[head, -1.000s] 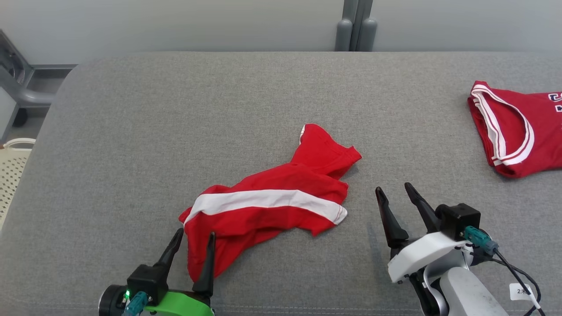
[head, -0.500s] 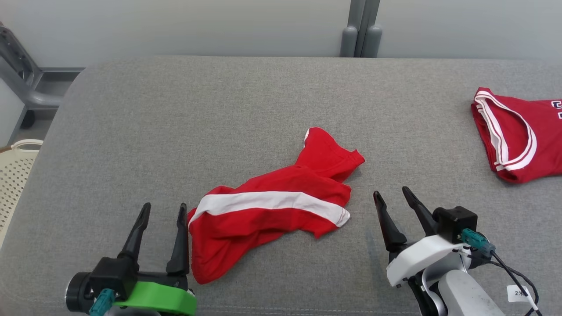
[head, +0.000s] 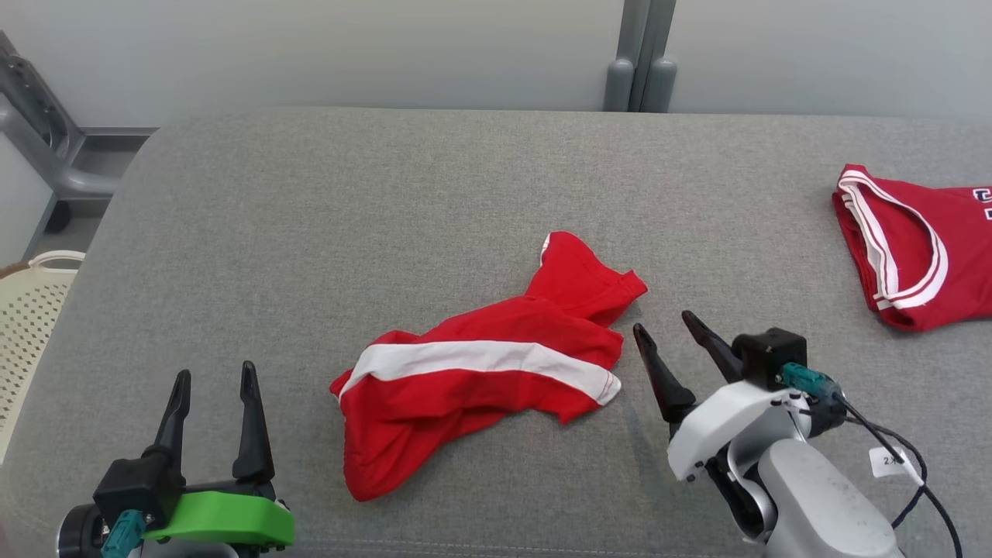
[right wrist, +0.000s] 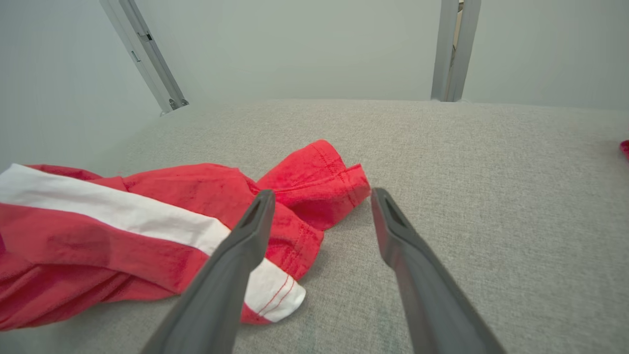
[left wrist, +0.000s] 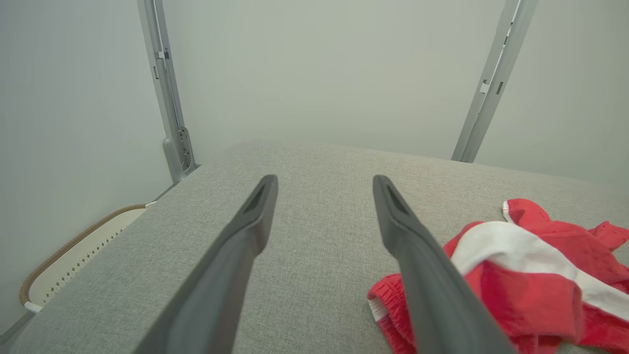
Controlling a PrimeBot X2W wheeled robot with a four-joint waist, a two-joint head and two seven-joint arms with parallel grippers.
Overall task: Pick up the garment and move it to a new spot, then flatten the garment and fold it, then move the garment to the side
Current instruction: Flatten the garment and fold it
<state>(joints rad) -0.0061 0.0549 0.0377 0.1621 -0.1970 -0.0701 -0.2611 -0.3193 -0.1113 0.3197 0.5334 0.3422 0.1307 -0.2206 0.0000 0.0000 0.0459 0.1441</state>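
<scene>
A crumpled red garment (head: 480,364) with a broad white stripe lies in the middle of the grey padded surface (head: 387,194). My left gripper (head: 215,372) stands open and empty at the lower left, a hand's width left of the garment's lower-left corner. In the left wrist view the open left gripper (left wrist: 325,179) points over bare padding, with the garment (left wrist: 530,275) off to its right. My right gripper (head: 664,323) is open just right of the garment's right edge. In the right wrist view the right gripper (right wrist: 323,192) has its left finger over the garment's (right wrist: 162,211) hem, with nothing held.
A second red garment (head: 914,248) with white trim lies at the far right edge of the surface. A cream perforated basket (head: 31,310) sits beyond the left edge. Grey posts (head: 639,77) stand behind the surface against the wall.
My left gripper has drawn back to the left, off the garment's lower-left corner. My right gripper has edged left toward the garment's right edge. The head camera has shifted slightly.
</scene>
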